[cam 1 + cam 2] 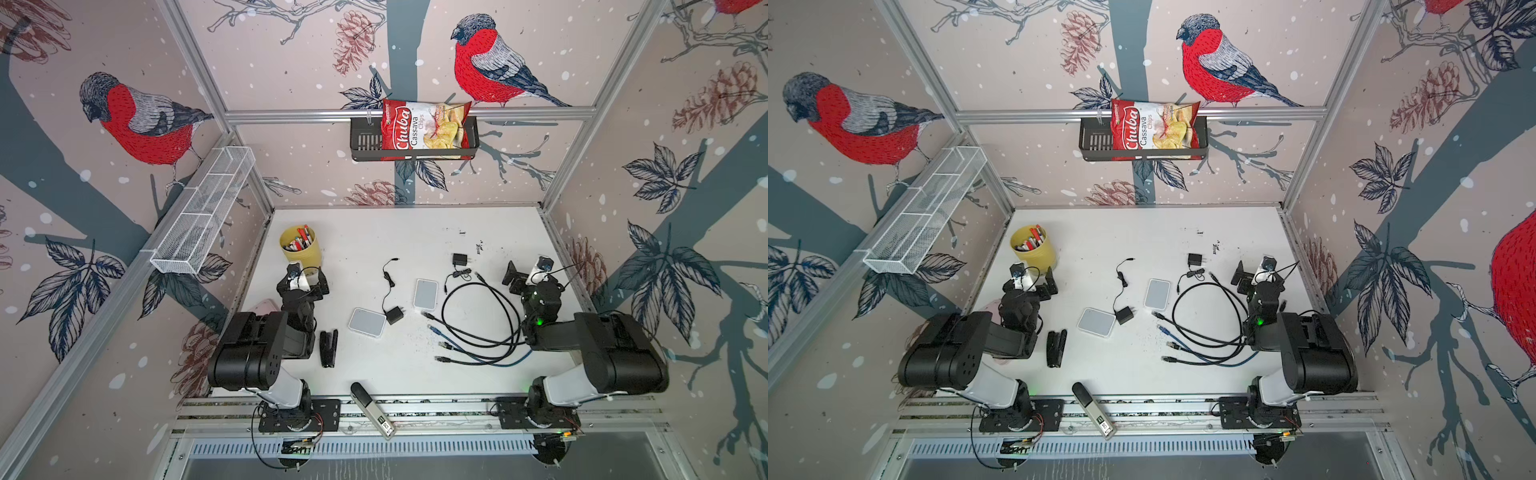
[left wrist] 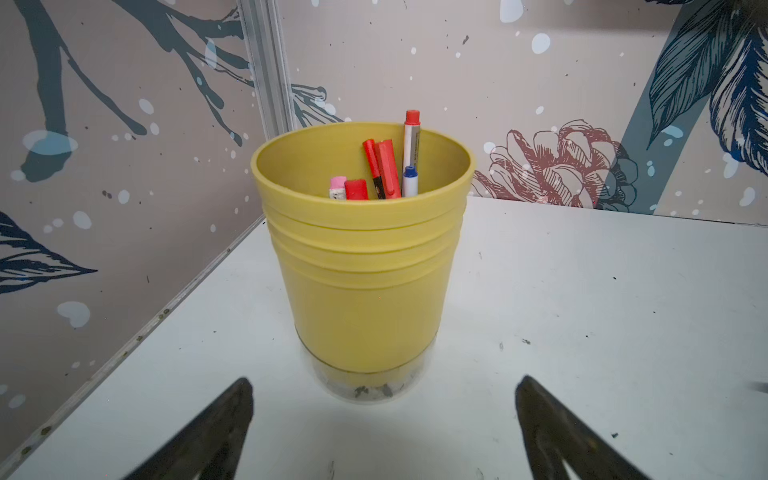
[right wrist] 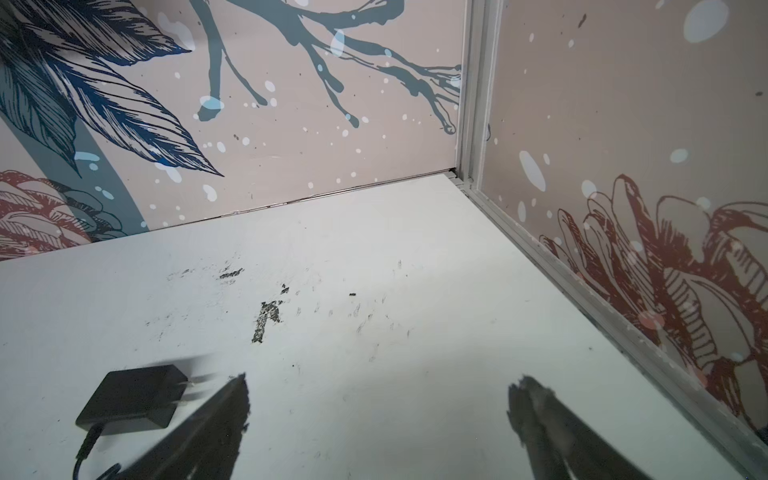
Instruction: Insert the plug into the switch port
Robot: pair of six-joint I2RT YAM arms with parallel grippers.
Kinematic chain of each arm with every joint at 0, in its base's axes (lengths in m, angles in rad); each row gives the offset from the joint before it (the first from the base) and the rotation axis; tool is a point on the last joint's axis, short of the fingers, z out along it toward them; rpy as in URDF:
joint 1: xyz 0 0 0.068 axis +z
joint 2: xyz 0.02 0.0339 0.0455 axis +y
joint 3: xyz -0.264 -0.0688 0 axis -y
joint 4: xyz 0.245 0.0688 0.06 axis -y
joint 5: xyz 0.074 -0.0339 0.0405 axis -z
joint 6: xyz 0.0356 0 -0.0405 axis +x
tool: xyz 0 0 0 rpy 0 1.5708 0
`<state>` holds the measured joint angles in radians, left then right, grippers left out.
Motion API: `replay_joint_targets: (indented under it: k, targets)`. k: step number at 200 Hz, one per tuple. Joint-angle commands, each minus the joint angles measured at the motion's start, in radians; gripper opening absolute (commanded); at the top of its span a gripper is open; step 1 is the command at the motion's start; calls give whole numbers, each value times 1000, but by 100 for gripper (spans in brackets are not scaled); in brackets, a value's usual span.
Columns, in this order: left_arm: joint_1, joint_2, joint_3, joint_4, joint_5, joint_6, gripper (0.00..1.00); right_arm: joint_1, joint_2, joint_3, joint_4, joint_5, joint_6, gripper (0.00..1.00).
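Plug (image 1: pixel 428 316) lies loose on the counter (image 1: pixel 374 232), just at 6 o'clock of the switch (image 1: pixel 425 294), not inserted. Both arms' jaws stand apart and empty, at 9 and 3 o'clock. Grasping, aligning and inserting are all yet to do.

The red chip bag (image 1: pixel 424 126) (image 1: pixel 1152 131) reads "Chuba Cassava Chips", the lettering running sideways, legible in both top views.

The counter's (image 1: pixel 374 232) far edge lies bare. A cup (image 1: pixel 300 248) stands just ahead of the left gripper (image 1: pixel 303 281); looped cables (image 1: pixel 478 320) sprawl over the right side, and a stapler (image 1: pixel 328 348) lies near left.
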<state>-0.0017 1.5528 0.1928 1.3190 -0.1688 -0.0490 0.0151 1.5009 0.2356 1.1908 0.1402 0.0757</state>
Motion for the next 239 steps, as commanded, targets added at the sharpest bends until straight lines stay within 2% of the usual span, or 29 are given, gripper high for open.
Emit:
replay_joint_targets:
  k: [1, 215, 239]
  targets:
    - [3, -2, 0, 54, -11, -1, 97, 0, -1, 2, -1, -15, -8, 100]
    - [3, 0, 1, 53, -11, 0, 97, -1, -1, 3, -2, -17, -8, 100]
    - [2, -1, 11, 32, 17, 13, 97, -3, -3, 1, -1, -21, -7, 100]
